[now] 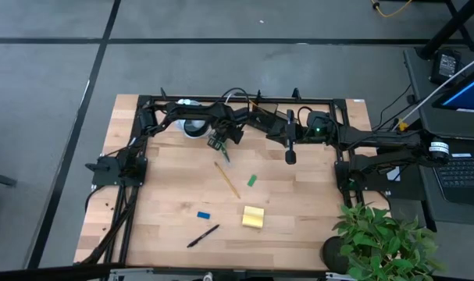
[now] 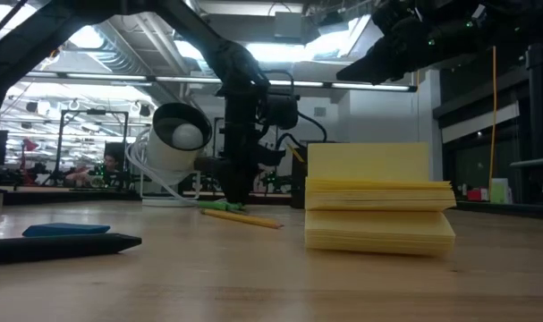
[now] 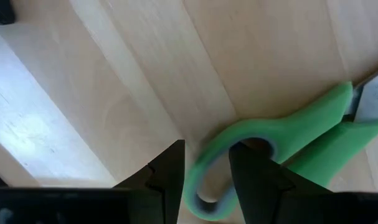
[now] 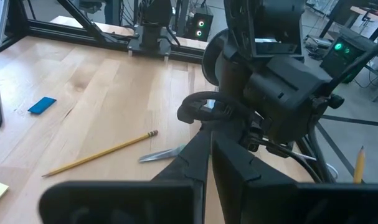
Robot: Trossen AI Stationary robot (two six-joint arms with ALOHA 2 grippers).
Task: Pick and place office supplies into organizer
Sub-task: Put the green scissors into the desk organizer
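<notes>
The green-handled scissors (image 3: pixel 301 134) lie near the table's far middle, with my left gripper (image 3: pixel 207 180) down on their handle loop; the high view shows the gripper (image 1: pixel 218 144) and the right wrist view shows the blades (image 4: pixel 164 154). My right gripper (image 1: pixel 290 156) hovers shut to the right of them, touching nothing. On the wood lie a pencil (image 1: pixel 227 179), a small green piece (image 1: pixel 251 180), the blue eraser (image 1: pixel 203 214), the yellow sticky pad (image 1: pixel 253 217) and a black pen (image 1: pixel 203 236). The arms at the far edge hide most of the organizer. My left gripper has the wall of the scissors' green handle loop (image 3: pixel 204 165) between its two open fingers, not yet pinched, one finger (image 3: pixel 254 177) over the loop's hole and the other (image 3: pixel 170 177) outside it. The fingers point down from above. The blades stay low at the table.
The white round device (image 1: pixel 194 125) sits by the far edge, just left of my left gripper. Black frame rails run along the far edge (image 1: pixel 244 100) and both sides. A pencil (image 4: pixel 360 163) stands upright beyond the left arm. A potted plant (image 1: pixel 381 242) overhangs the near right corner.
</notes>
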